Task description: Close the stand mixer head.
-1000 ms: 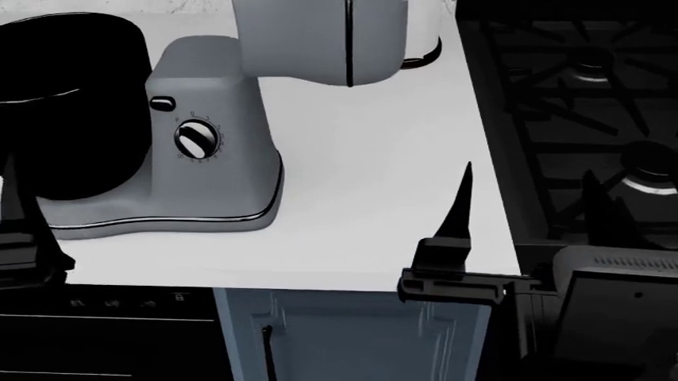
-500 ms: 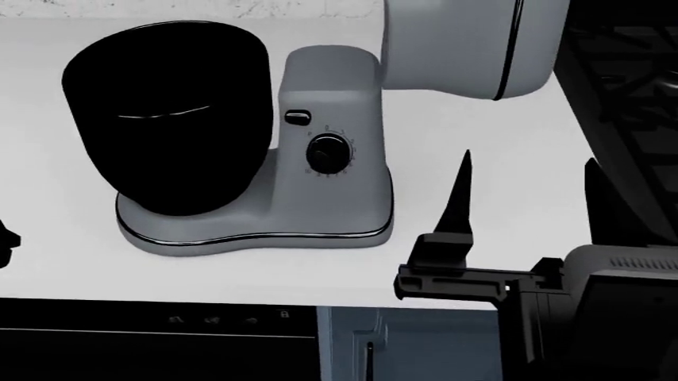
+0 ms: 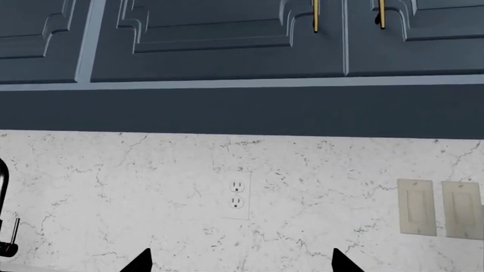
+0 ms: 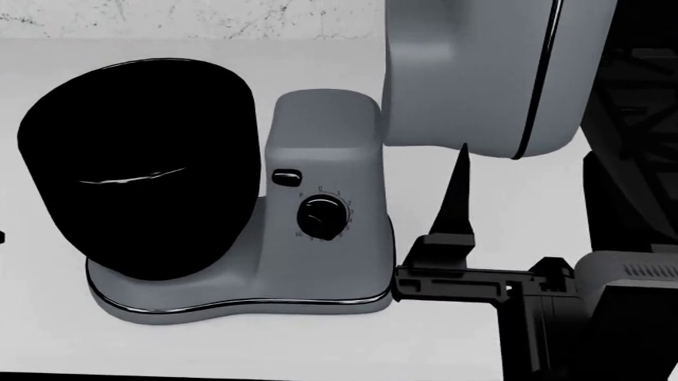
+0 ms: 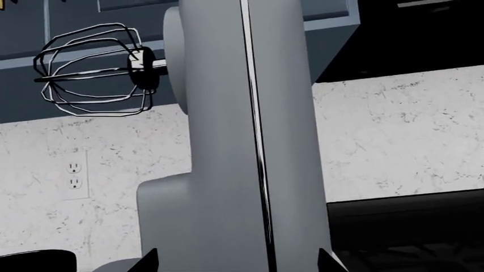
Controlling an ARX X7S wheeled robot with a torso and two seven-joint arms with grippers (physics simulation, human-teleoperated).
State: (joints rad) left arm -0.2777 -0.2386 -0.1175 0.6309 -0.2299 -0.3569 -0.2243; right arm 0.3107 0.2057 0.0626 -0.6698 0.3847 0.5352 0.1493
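Bulky rounded light-grey stand mixer head with thin black trim band: tilted up and back above grey pedestal with dial knob, beside black mixing bowl on white counter.

Step, judged: approach; head not yet closed. Next move calls for contact on raised head and push down toward bowl.

Right gripper: fingers spread, empty, just before head.

Left gripper: fingertips apart, holding nothing, facing marbled backsplash with wall outlet.

Right wrist view alone shows wire whisk projecting from head; head view and right wrist view both show bowl.
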